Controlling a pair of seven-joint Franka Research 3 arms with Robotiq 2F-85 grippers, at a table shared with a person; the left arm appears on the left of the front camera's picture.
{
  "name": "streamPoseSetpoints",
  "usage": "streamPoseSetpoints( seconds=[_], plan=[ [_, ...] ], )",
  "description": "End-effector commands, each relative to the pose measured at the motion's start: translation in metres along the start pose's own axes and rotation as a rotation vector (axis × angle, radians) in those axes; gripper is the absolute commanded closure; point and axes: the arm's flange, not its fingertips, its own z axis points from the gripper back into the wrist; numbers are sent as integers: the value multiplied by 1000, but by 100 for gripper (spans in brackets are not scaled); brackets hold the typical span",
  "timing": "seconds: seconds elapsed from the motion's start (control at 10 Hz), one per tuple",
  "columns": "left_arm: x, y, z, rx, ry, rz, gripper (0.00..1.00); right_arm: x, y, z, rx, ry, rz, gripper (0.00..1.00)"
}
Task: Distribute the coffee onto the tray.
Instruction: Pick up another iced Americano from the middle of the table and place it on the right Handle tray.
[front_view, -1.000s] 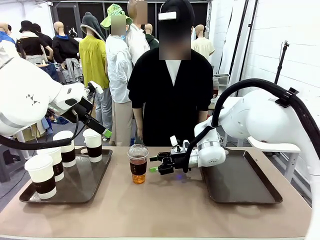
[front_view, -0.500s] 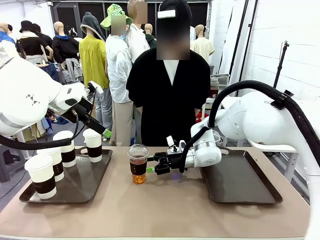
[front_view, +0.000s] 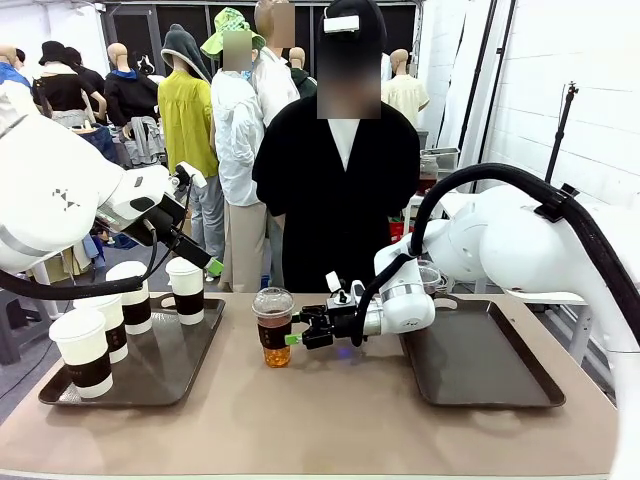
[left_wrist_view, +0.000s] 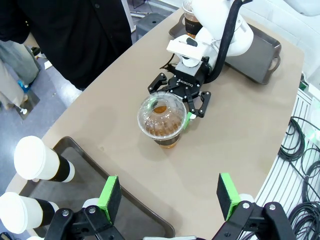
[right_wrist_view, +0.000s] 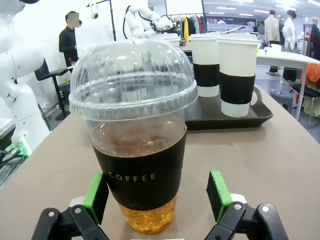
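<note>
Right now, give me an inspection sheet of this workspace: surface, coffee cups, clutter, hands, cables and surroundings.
Surface: tan table, one dark tray at the robot's left, another dark tray at its right.
Job's things: clear dome-lidded cup of brown drink with a dark COFFEE sleeve, upright on the bare table between the trays; four white lidded cups upright on the left tray; a second clear cup at the right tray's far end.
Clutter: nothing seen.
Hands: right hand open, fingers either side of the clear cup, not closed on it; left hand open, raised above the left tray.
Cables: black hose along the right arm; cable bundles on the floor.
Surroundings: a person in black at the far edge.
</note>
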Motion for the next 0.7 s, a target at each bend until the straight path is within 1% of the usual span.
streamPoseSetpoints(
  seconds=[0.0, 0.1, 0.3, 0.6],
  plan=[
    [0, 1, 1, -2, 2, 7, 0, 1, -11, -12, 35, 6, -29, 0],
    [0, 1, 1, -2, 2, 7, 0, 1, -10, -14, 39, 9, -31, 0],
    [0, 1, 1, -2, 2, 7, 0, -1, -7, -24, 85, 20, -46, 0],
    [0, 1, 1, -2, 2, 7, 0, 4, 5, -32, 129, 28, -37, 0]
  ],
)
